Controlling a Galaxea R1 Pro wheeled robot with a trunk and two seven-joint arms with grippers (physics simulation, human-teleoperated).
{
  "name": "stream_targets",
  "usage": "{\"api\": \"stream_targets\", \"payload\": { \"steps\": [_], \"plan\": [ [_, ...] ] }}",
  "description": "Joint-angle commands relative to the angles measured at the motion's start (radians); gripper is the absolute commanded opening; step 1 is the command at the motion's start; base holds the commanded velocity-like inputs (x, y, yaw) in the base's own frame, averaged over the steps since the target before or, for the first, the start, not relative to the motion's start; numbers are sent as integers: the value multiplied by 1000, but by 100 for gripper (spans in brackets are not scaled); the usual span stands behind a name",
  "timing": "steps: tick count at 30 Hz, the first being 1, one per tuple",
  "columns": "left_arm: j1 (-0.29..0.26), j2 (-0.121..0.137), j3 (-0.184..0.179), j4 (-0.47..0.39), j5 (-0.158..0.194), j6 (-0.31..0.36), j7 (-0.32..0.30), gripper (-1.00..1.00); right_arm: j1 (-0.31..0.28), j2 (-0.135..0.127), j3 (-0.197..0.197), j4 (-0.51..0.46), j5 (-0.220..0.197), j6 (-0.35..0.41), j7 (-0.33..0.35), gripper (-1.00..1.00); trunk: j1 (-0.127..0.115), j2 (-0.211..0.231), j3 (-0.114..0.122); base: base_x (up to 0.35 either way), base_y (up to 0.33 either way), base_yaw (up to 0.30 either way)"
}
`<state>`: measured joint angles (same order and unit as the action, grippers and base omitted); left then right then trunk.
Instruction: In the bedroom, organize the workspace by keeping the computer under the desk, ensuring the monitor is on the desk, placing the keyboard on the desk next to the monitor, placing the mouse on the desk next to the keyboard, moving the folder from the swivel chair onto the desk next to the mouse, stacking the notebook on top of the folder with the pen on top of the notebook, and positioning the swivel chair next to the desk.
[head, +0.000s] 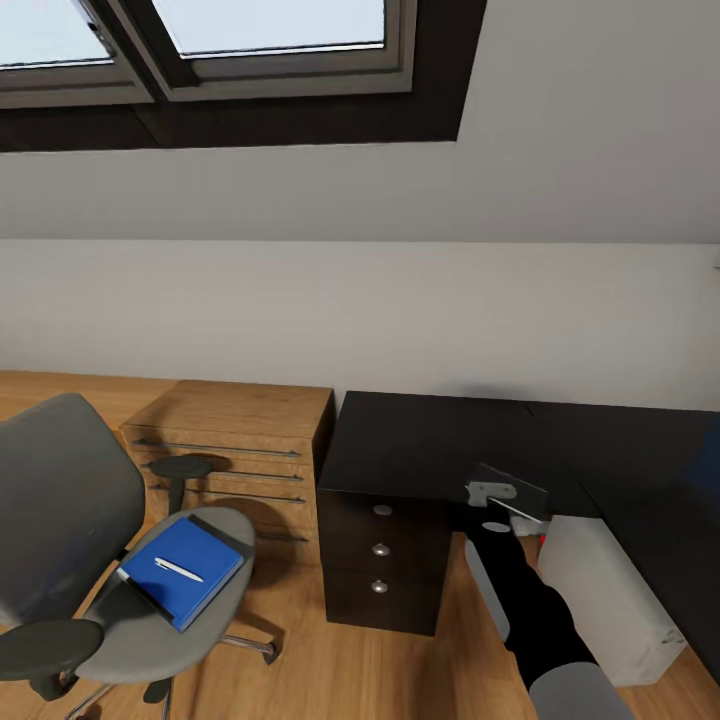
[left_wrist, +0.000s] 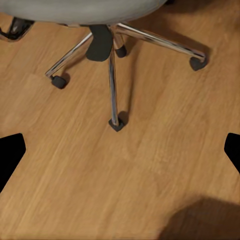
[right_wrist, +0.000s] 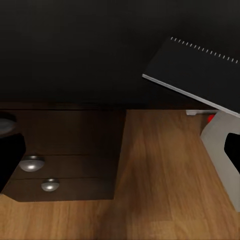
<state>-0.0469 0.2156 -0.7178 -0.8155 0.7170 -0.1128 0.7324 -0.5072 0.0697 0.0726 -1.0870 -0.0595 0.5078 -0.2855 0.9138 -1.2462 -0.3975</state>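
The swivel chair (head: 60, 500) stands at the left, its chrome base (left_wrist: 112, 75) in the left wrist view. The blue folder (head: 200, 555) lies on its seat with the white pen (head: 178, 570) on top. My left gripper (left_wrist: 120, 155) hangs open over the floor near that base. The black desk (head: 420, 440) is in the middle. The dark notebook (head: 515, 488) (right_wrist: 200, 70) lies at its front edge, sticking out past it. My right gripper (head: 498, 510) (right_wrist: 122, 160) is open just below and in front of it. The pale computer (head: 600, 590) stands on the floor under the desk.
A light wooden chest (head: 240, 430) with bar handles stands between the chair and the desk. The desk's black drawers (head: 380, 550) (right_wrist: 60, 160) have round silver knobs. Skylights (head: 270, 25) sit in the sloped ceiling. Wood floor (left_wrist: 150, 165) lies open in front of the chair.
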Motion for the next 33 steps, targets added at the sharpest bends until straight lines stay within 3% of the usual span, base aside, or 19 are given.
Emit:
{"api": "stream_targets", "payload": {
  "steps": [1, 6, 9, 10, 12, 13, 22, 30, 31, 33],
  "plan": [
    [-2, 1, -8, 1, 11, -10, 6, 100, -1, 0, 2, -1, -7, 4, -8, 100, 0, -1, -1, 0, 0, 0],
    [-2, -4, -11, 9, 13, -14, 7, 100, -1, 3, 3, 3, -8, 3, -8, 100, 0, -1, -1, 0, 0, 0],
    [-2, -22, -11, 65, 17, -17, 5, 100, -1, 4, 5, 10, -8, 2, -7, 100, 0, -1, -1, 0, 0, 100],
    [-2, -30, -12, 76, 18, -17, 4, 100, -1, 5, 6, 10, -8, 1, -7, 100, 0, -1, -1, 0, 0, 168],
    [-2, -79, -11, 137, 15, -18, 0, 100, -1, 18, 7, 11, -6, -6, -9, 100, 0, -1, -1, 0, 0, 223],
    [-2, -86, -11, 146, 14, -19, 0, 100, -1, 20, 6, 10, -6, -7, -9, 100, 0, -1, -1, 0, 0, 238],
    [-2, -108, -5, 185, 13, -32, -2, 100, -1, 29, 8, 17, -4, -12, -10, 100, 0, -1, -4, 0, 0, 255],
    [-2, -110, 52, 188, 13, -48, -3, 100, -1, 35, 10, 40, -3, -40, -10, 100, 0, -1, -8, 0, 0, 262],
    [-2, -103, 99, 188, 12, -60, -4, 100, -1, 36, 13, 47, -3, -47, -10, 100, 0, -1, -9, 6, 0, 262],
    [-2, -93, 130, 188, 12, -66, -6, 100, -1, 36, 20, 48, -2, -49, -10, 100, 0, -1, -10, 66, 38, 262]
  ]
}}
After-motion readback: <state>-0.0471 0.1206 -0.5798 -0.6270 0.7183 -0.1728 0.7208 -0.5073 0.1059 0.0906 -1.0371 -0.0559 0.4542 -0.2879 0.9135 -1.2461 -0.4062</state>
